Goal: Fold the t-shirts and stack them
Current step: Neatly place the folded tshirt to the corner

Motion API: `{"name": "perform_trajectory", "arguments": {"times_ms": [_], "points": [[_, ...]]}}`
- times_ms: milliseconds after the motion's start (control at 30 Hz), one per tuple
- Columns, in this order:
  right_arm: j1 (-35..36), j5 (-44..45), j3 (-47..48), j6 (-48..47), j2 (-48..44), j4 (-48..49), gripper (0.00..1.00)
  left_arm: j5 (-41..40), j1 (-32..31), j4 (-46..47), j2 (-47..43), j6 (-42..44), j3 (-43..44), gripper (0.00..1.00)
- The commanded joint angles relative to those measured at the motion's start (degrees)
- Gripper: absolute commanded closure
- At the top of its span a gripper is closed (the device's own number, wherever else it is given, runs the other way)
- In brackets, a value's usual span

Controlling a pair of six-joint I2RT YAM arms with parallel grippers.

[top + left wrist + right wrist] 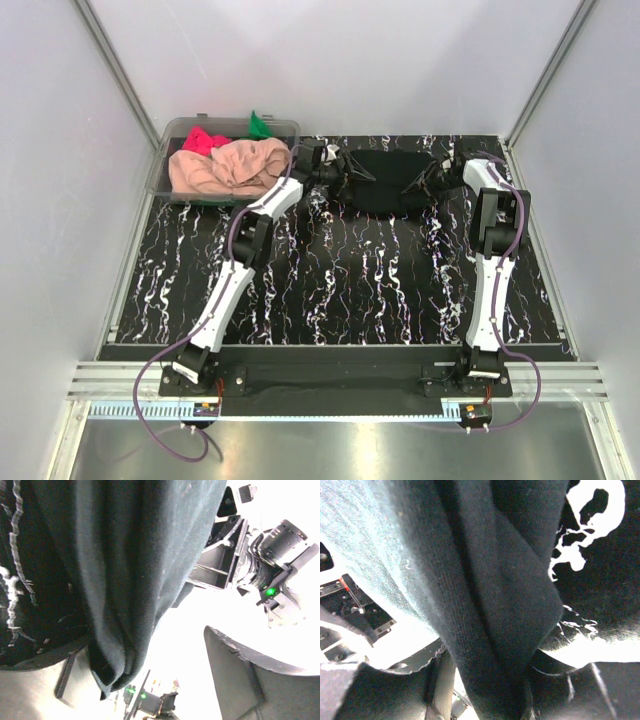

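Table (pixel 330 290), far edge: black shirt (pixel 390 180) between both grippers.
Jaws of left gripper (pixel 343 167) apart, cloth draped beside one finger; right gripper (pixel 440 170) has cloth bunched between fingers, grip unclear. Tub (pixel 163 170) holds other shirts (pixel 225 165).

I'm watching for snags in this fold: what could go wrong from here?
1. Cloth of the black t-shirt runs between the fingers of the right gripper and hangs beside a finger of the left gripper; pulling away may drag the shirt out of shape.
2. The left gripper works close to the tub; a sideways swing might knock it.
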Motion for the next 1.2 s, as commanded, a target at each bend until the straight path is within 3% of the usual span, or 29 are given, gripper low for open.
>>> {"name": "perform_trajectory", "arguments": {"times_ms": [0, 100, 167, 333, 500, 633, 833, 1033, 1167], "points": [[-0.3, -1.2, 0.1, 0.1, -2.3, 1.4, 0.53, 1.5, 0.9, 0.9, -3.1, 0.9, -0.2, 0.15], [-0.3, -1.2, -1.6, 0.2, -3.9, 2.2, 0.47, 1.9, 0.8, 0.6, -4.6, 2.0, -1.7, 0.04], [-0.3, -1.1, -2.0, 0.0, -5.3, 2.1, 0.44, 2.1, 0.5, 0.3, -5.2, 2.5, -2.0, 0.01], [-0.3, 1.0, -5.2, -1.5, -10.0, 0.4, 0.41, 1.8, -0.1, -2.4, -9.1, 4.8, -3.9, 0.01], [-0.5, 6.6, -5.1, -4.8, -15.3, -7.3, 0.39, 1.5, -0.7, -6.1, -13.5, 8.1, -6.3, 0.01], [-0.5, 13.2, -2.0, -7.8, -17.6, -14.7, 0.31, 0.8, -1.3, -10.2, -17.3, 10.6, -8.3, 0.01], [-0.6, 21.3, 3.8, -9.7, -18.5, -25.3, 0.28, -1.3, -2.1, -16.9, -23.7, 16.1, -12.2, 0.01], [-0.5, 22.0, 3.1, -9.6, -27.0, -25.8, 0.29, -8.3, -3.1, -29.7, -32.4, 25.8, -15.5, 0.01], [0.1, 20.5, -1.1, -8.7, -35.7, -24.7, 0.29, -17.2, -3.6, -37.4, -40.4, 33.3, -23.8, 0.01]]}}
